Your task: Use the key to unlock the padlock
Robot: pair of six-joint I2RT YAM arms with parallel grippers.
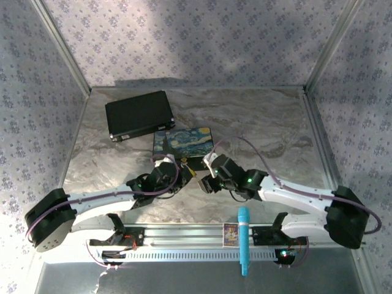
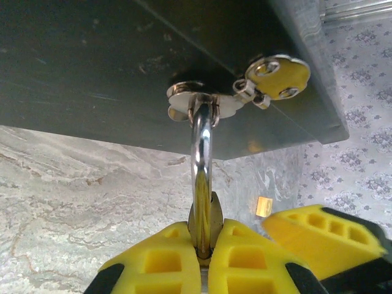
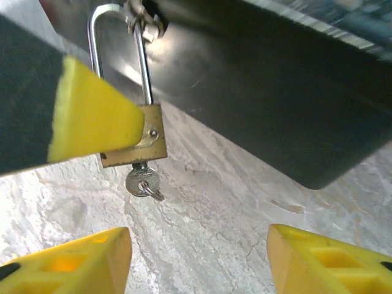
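Observation:
The padlock has a brass body and a silver shackle, which hangs through the metal hasp of the dark-sided painted box. My left gripper is shut on the padlock body, its yellow pad pressed against the brass. The small silvery key sticks out of the bottom of the padlock with a ring through its head. My right gripper stands open just below the key and touches nothing. Both grippers meet at the box's front edge.
A black case lies at the back left. A blue marker and a small card rest on the rail by the arm bases. A gold square chip lies on the marble. A yellow latch piece sits beside the hasp.

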